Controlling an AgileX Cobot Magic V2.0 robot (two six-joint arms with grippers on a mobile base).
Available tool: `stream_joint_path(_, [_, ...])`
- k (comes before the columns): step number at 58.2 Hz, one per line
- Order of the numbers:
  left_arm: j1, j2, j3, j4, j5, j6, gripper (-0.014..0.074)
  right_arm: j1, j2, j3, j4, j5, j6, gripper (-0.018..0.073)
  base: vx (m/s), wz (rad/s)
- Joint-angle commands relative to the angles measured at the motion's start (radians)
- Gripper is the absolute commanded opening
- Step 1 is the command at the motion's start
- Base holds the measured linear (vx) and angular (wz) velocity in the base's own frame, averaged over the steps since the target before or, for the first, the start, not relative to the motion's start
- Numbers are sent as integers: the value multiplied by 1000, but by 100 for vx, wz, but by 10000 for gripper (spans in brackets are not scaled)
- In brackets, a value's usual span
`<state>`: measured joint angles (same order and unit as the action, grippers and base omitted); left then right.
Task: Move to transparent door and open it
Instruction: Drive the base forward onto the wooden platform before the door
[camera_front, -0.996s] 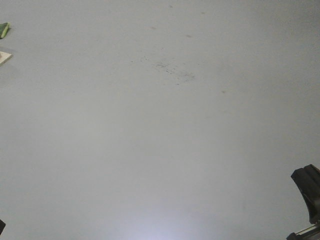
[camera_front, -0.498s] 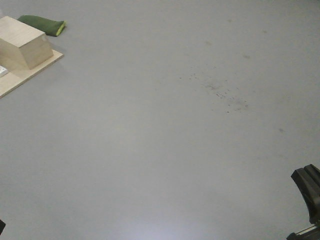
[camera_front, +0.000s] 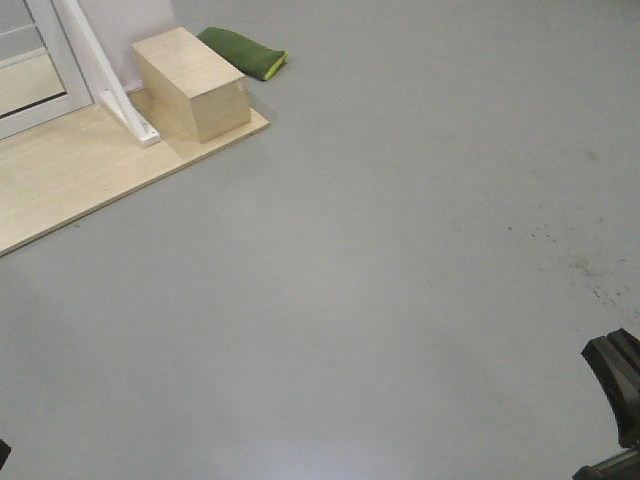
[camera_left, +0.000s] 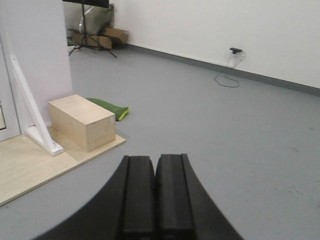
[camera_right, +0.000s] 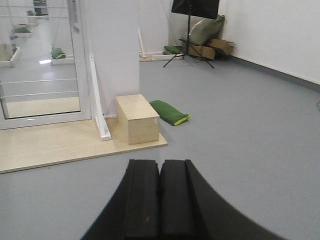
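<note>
Now the transparent door (camera_right: 42, 65) has been brought into view at ten o'clock, so approach is judged underway; left gripper (camera_left: 155, 200) and right gripper (camera_right: 160, 200) jaws are held closed, empty.

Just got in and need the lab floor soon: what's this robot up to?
It is meant to drive to the door and open it, but is not there yet. The door stands across the grey floor, beyond a wooden platform with a box on it. The left gripper and right gripper are both shut and empty.
</note>
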<state>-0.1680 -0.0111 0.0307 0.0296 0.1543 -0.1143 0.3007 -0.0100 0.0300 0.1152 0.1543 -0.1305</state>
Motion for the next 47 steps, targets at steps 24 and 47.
stream_joint_path(24, [-5,-15,13,-10,-83,0,-6,-1,-12,4,-8,-85,-3,-5,53,53])
stream_joint_path(47, [-5,-15,13,-10,-83,0,-6,-1,-12,4,-8,-85,-3,-5,52,53])
